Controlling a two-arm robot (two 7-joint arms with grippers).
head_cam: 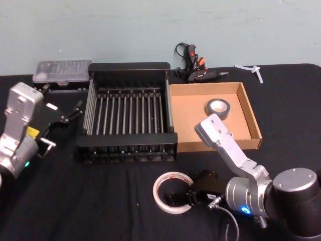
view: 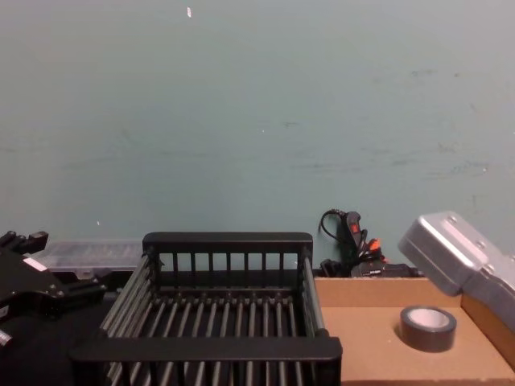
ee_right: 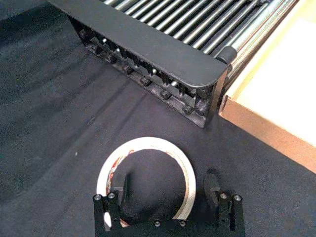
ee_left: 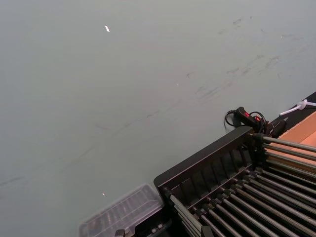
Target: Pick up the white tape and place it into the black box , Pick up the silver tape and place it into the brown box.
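The white tape (head_cam: 172, 192) lies flat on the black table (head_cam: 100, 201), near of the black box (head_cam: 128, 116) and just off its near right corner. The right gripper (head_cam: 181, 199) is at the roll's right side, low over the cloth; in the right wrist view its fingers (ee_right: 211, 182) are spread and straddle the near part of the ring (ee_right: 146, 174), one finger standing inside the hole and the other outside the rim, with the tape band between them and not yet pinched. The silver tape (head_cam: 217, 108) sits inside the brown box (head_cam: 253, 120), toward its far right part, lying flat; the chest view shows it (view: 428, 327) on the cardboard floor (view: 362, 338). The brown box stands touching the black box's right side. The left gripper (head_cam: 75, 111) hangs to the left of the black box, clear of it, and its fingers are spread apart, holding nothing. A glue gun (head_cam: 195, 70) and a clear plastic case (head_cam: 61, 72) lie at the far edge.
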